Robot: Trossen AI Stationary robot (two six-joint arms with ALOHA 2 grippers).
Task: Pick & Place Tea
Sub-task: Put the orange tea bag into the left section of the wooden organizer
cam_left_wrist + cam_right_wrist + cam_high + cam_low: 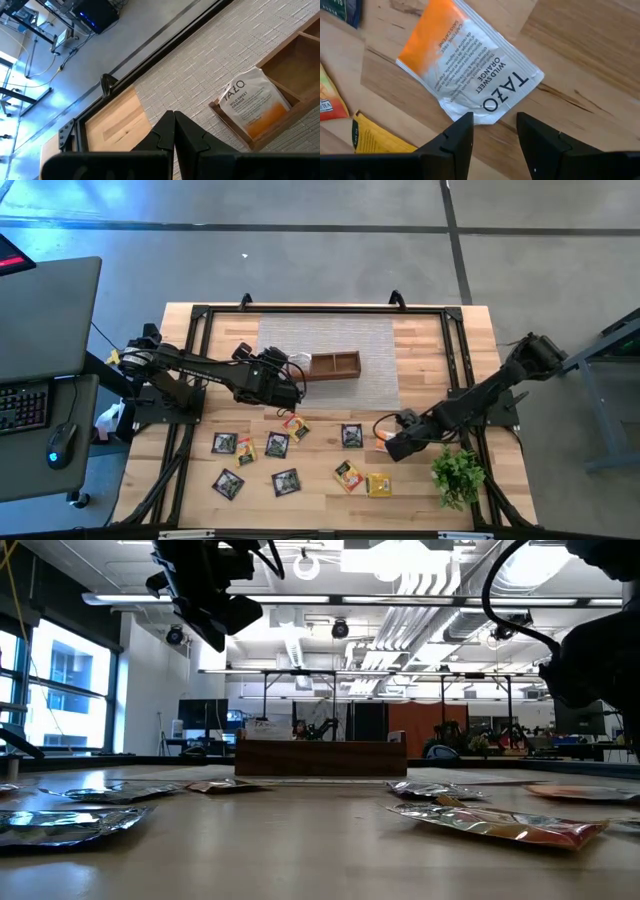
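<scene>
While both arms reach over the worktop (420,345), the scene reads as follows.

Left tool (296,388): raised above the grey mat (375,385), just left of the wooden tray (348,355); in the left wrist view its 2 fingers (172,132) are pressed together with nothing between them.

Right tool (390,442): low over the near-right part of the worktop, beside the small green plant (458,475); in the right wrist view its 2 fingers (457,140) stand apart, with a clear gap between them and nothing held.

Orange-and-white sachet (465,65): flat on the bare wood just ahead of the right tool's fingertips, with its white end toward them; whether they touch it I cannot tell.

Sachet in tray (255,102): a white-and-orange one leans tilted in the tray's left end compartment, its top edge above the rim.

Loose tea on the worktop: about 9 more sachets lie flat on the near half, between the 2 arms. Dark ones include (224,443), (277,444), (228,483), (286,481) and (351,435); yellow ones include (348,475) and (379,484).

Tray: on the grey mat at the far middle of the worktop, its long side running left to right.

Low view: crinkled sachets (495,823) lie in the foreground, with the tray (320,757) behind them.
</scene>
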